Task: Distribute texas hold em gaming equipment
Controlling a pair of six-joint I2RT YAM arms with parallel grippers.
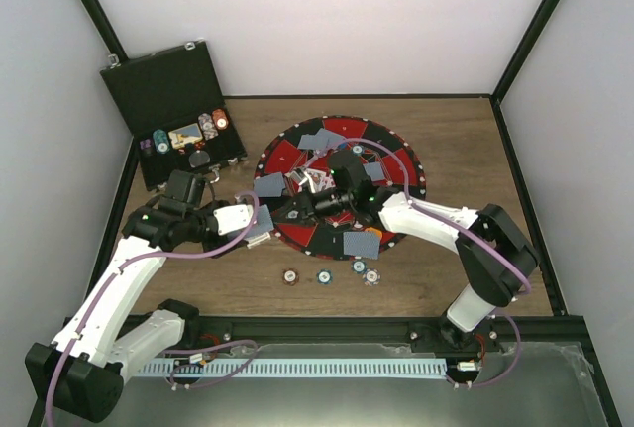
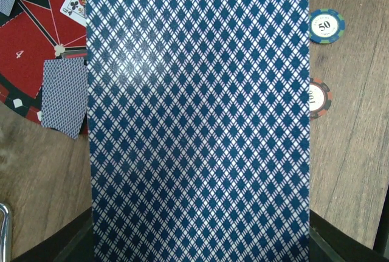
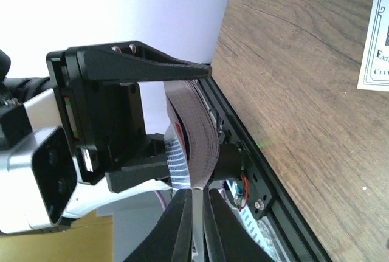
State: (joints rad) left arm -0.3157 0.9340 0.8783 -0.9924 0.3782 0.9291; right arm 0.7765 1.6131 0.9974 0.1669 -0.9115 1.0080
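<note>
Left pincer [image 2: 197, 253] clamped on stack of playing cards [image 2: 197, 122], right pincer [image 3: 196, 231] pinched shut on single card [image 3: 197, 204]

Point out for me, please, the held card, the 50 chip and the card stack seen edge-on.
held card [image 2: 197, 122]: left wrist view, middle of its patterned back.
50 chip [image 2: 327, 26]: left wrist view, its white face.
card stack [image 3: 194, 134]: right wrist view, its edge-on side.

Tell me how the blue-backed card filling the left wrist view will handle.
The playing card appears bowed where it shows edge-on in the right wrist view, so it is probably thin and floppy. Glare on its back suggests a slick finish that could slip. It is likely very light.
</note>
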